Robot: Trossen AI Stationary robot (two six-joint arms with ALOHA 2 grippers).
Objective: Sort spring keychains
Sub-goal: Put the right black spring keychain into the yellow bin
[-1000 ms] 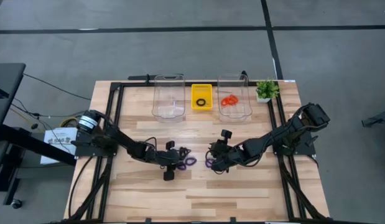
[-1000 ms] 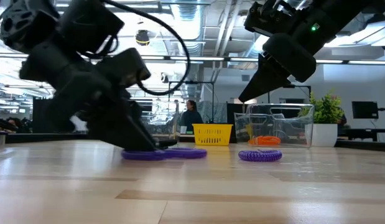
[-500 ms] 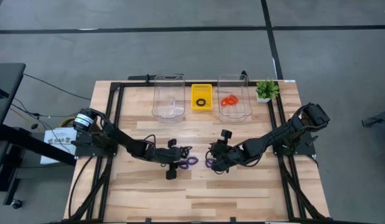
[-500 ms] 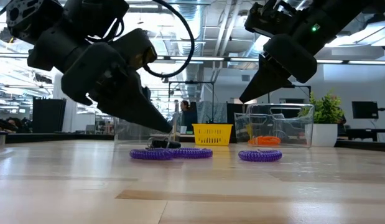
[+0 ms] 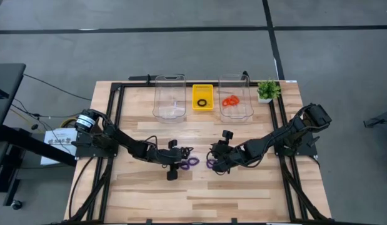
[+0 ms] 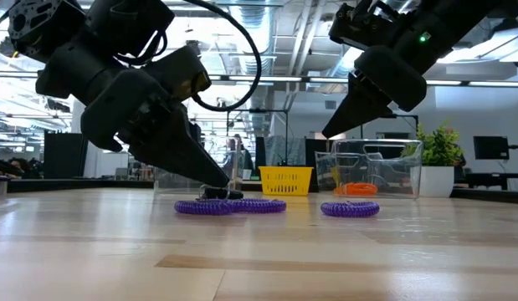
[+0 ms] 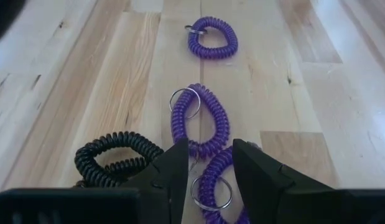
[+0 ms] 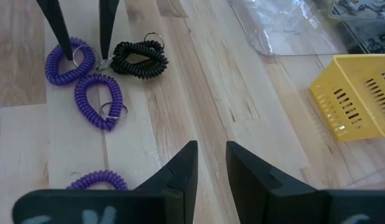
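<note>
Three purple spring keychains lie flat on the table's middle: one (image 7: 212, 38) near my right gripper (image 5: 213, 161), one (image 7: 198, 118) ahead of my left gripper, one (image 7: 212, 180) between the open fingers of my left gripper (image 7: 211, 171). A black keychain (image 7: 114, 158) lies just beside the left gripper, on its far side. My left gripper (image 6: 218, 186) is tipped down to the table. My right gripper (image 6: 334, 130) hovers open above the table, touching nothing. Orange-red keychains (image 5: 230, 100) lie in the right clear bin; a black one (image 5: 202, 102) lies in the yellow tray. My left gripper stands with one finger (image 7: 173, 168) on each side of the nearest purple keychain's coil (image 7: 217, 165), coming slanting down from the table's left. Whether the fingers touch the coil, I cannot tell. The keychain lies flat on the table.
Along the far edge stand a left clear bin (image 5: 169, 97), the yellow tray (image 5: 202, 92), the right clear bin (image 5: 236, 111) and a small potted plant (image 5: 266, 90). Black frame rails (image 5: 118, 119) border the table. Bare wood (image 5: 199, 194) spreads toward the near edge.
My left gripper has moved a little toward the table's right and tipped up from lying low on the table. The two purple keychains by it have slid slightly to the right with it. My right gripper has kept still.
</note>
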